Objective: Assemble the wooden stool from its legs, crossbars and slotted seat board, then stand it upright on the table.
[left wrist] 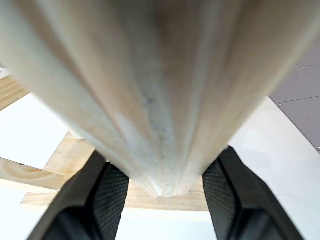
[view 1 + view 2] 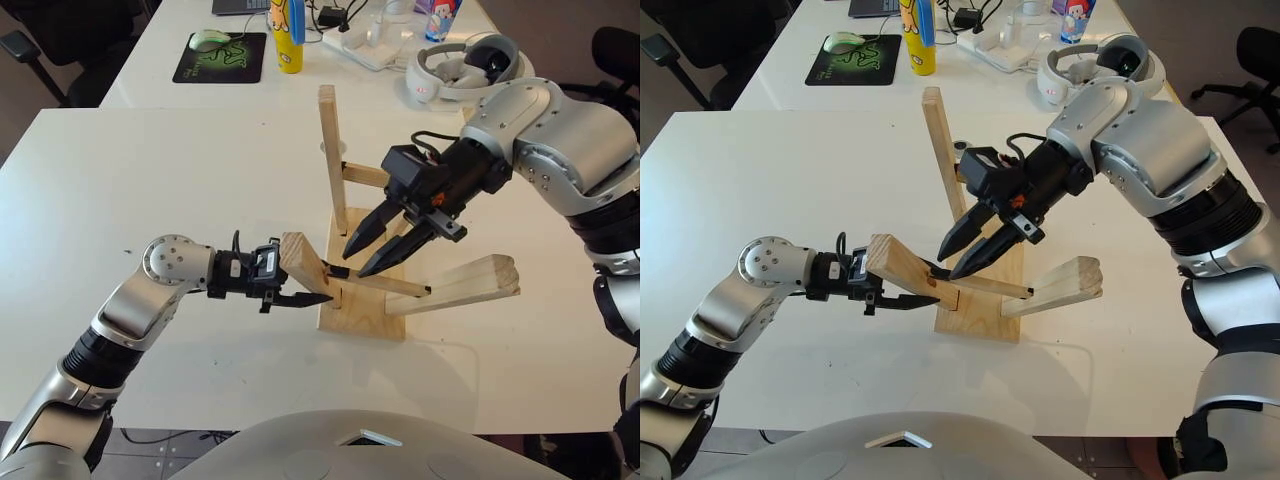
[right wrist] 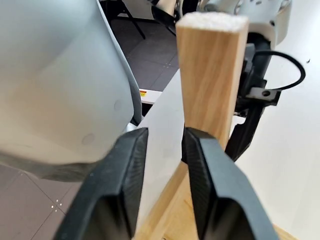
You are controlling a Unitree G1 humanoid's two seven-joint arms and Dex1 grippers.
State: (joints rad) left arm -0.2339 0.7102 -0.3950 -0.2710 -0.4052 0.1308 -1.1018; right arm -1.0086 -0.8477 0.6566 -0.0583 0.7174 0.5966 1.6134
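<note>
Pine leg (image 2: pixel 300 255), pale, square-section, judged stiff and light; left gripper (image 2: pixel 312 297) clamps its flat faces; right gripper (image 2: pixel 354 265) hangs open, empty, just beyond the left's fingertips; I'd hold low.

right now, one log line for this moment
left gripper: shut on leg | right gripper: open above seat board | task: unfinished

Plain white surface (image 2: pixel 150 190) — slotted seat board (image 2: pixel 365 318) lies flat on it, and one wooden leg (image 2: pixel 465 282) stands up from the right side of that board.
</note>
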